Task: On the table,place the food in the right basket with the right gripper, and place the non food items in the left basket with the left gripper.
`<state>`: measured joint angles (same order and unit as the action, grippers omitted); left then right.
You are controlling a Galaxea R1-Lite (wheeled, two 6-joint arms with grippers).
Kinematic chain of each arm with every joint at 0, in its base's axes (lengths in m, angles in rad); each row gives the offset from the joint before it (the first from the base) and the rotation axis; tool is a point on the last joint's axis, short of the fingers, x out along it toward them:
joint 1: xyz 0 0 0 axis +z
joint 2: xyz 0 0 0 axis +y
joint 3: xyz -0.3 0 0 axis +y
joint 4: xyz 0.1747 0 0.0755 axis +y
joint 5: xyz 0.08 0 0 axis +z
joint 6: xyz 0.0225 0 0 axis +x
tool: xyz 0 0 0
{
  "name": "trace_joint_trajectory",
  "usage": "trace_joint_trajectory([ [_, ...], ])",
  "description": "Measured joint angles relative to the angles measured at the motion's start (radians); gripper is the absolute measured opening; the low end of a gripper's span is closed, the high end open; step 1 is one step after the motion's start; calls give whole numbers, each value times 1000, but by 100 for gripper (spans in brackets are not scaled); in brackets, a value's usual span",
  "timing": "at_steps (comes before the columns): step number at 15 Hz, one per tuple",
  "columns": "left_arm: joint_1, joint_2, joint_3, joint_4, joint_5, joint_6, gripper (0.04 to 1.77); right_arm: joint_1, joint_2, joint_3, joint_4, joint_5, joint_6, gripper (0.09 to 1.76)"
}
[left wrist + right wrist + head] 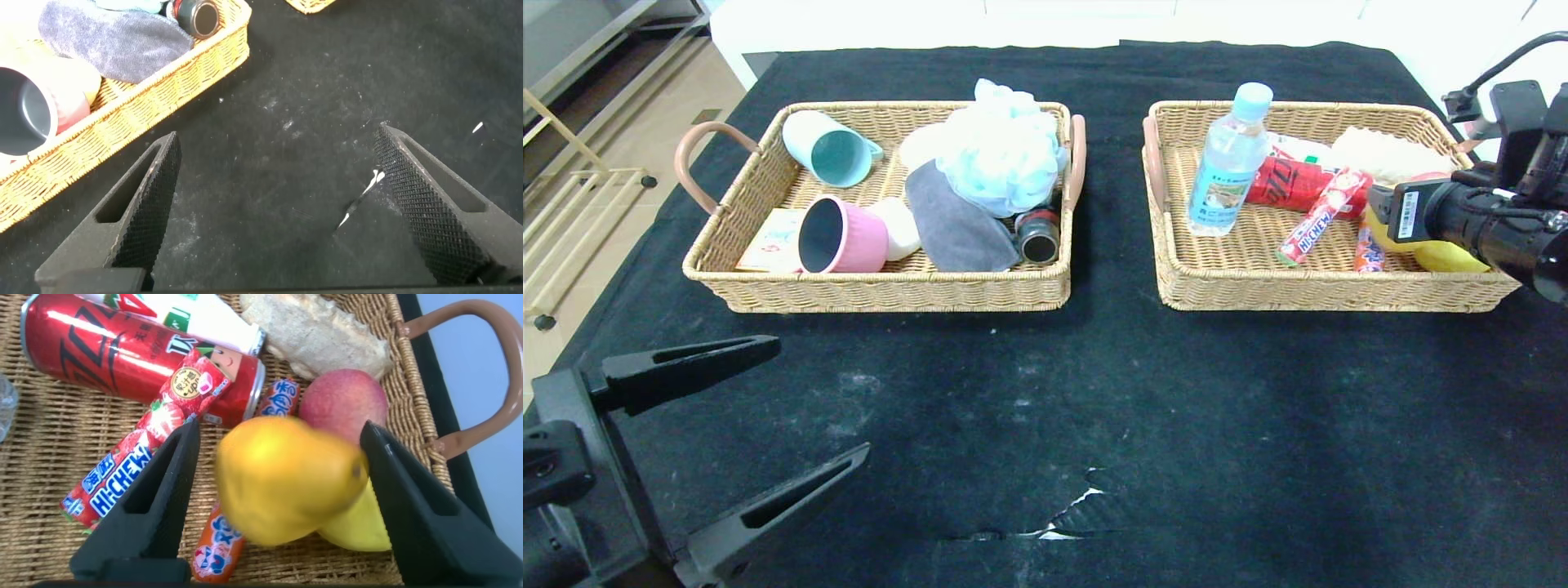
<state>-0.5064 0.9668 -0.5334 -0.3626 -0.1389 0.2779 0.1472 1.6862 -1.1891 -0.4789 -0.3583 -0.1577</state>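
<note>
The spread left hand (768, 425) idles over the black surface (1094, 392) below the left basket (890, 290), while the right hand (278, 498) spreads, releasing the pear (286, 486) into the right basket (1331, 290).

Two wicker baskets sit side by side on the counter (1045, 392). In the left basket (890, 290) a cup (829, 147) lies at the back, a small pot (841, 237) at the front just beside a soap bar (898, 227), and a mesh puff (1001, 155) rests on a cloth (952, 224). In the right basket (1323, 286) a bottle (1229, 159) stands at the left, with a can (139, 351), candy stick (143, 457), sausage stick (225, 535), peach (343, 400) and pear (286, 486) to its right.
</note>
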Motion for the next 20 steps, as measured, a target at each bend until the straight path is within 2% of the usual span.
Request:
trace_joint_trajectory([
  [5, 0, 0, 0, 0, 0, 0, 172, 3, -7, 6, 0, 1, 0, 156],
  [11, 2, 0, -1, -1, 5, -1, 172, 28, -72, 27, 31, 16, -5, 164],
  [13, 10, 1, -3, -2, 7, -5, 172, 30, -110, 46, 73, 76, -4, 165],
  [17, 32, 7, -8, 0, 27, -16, 172, 30, -230, 149, 151, 259, -4, 168],
  [20, 124, -5, 0, 5, 54, -24, 172, -15, -345, 222, 230, 421, -6, 169],
])
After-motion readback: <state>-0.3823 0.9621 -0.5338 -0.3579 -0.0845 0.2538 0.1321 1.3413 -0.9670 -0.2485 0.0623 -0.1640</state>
